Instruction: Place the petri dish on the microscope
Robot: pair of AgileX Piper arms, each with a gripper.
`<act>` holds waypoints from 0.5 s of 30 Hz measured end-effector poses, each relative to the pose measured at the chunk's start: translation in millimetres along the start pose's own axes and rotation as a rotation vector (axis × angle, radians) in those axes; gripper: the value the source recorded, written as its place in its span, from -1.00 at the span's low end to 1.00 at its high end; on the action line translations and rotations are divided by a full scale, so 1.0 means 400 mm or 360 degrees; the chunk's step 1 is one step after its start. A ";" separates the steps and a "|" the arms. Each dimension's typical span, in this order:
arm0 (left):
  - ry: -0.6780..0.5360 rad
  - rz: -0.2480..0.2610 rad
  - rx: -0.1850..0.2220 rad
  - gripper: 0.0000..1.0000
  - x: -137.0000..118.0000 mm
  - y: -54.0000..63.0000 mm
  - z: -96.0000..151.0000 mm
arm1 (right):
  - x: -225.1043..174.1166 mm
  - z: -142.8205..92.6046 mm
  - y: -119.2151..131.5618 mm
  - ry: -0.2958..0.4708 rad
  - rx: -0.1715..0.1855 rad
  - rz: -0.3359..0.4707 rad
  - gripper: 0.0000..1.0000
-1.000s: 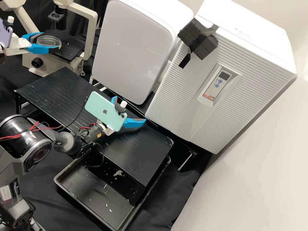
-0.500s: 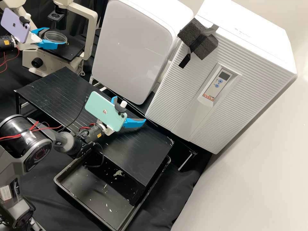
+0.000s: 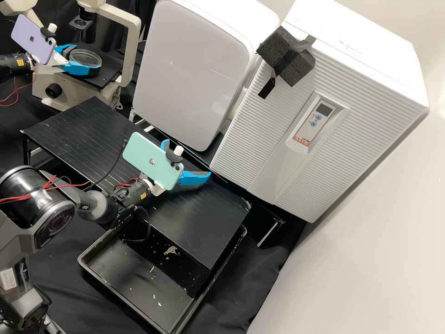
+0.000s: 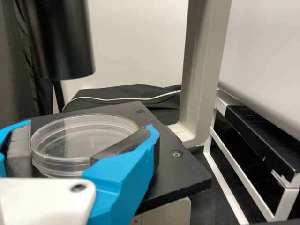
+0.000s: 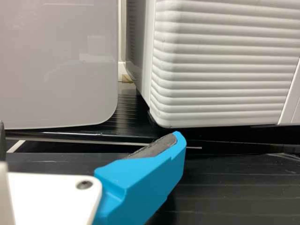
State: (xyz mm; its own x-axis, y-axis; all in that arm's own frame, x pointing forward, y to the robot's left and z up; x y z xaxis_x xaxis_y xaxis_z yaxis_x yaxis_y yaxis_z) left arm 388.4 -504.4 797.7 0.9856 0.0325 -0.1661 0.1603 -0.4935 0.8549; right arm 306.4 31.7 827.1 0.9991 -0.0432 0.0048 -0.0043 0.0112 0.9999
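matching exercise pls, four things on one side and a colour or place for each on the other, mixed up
Things
1. petri dish
2. microscope stage
3. phone on the left arm
4. phone on the right arm

Colour or place
A. purple
B. mint green
C. between the fingers of the left gripper
D. black, with screws in its top

Right pairs: 1-C, 2-D, 3-A, 4-B

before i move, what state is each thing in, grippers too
Petri dish, roughly level, held at the microscope's black plate; whether it touches, I cannot tell
Left gripper, shut on the dish
Right gripper, open, holding nothing
Tray, pale scraps inside
Ribbed cabinet, front closed, display dark
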 end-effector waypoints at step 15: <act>0.0062 0.0021 -0.0023 -1.00 0.046 0.002 -0.036 | 0.000 0.000 0.000 0.0000 0.0000 0.0000 1.00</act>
State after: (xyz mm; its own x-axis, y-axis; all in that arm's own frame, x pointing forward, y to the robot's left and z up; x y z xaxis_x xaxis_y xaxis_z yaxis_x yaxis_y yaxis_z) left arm 407.6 -491.7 802.1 0.9890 0.0597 -0.1356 0.1475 -0.4817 0.8639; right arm 306.4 31.7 827.1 0.9991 -0.0432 0.0048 -0.0043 0.0112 0.9999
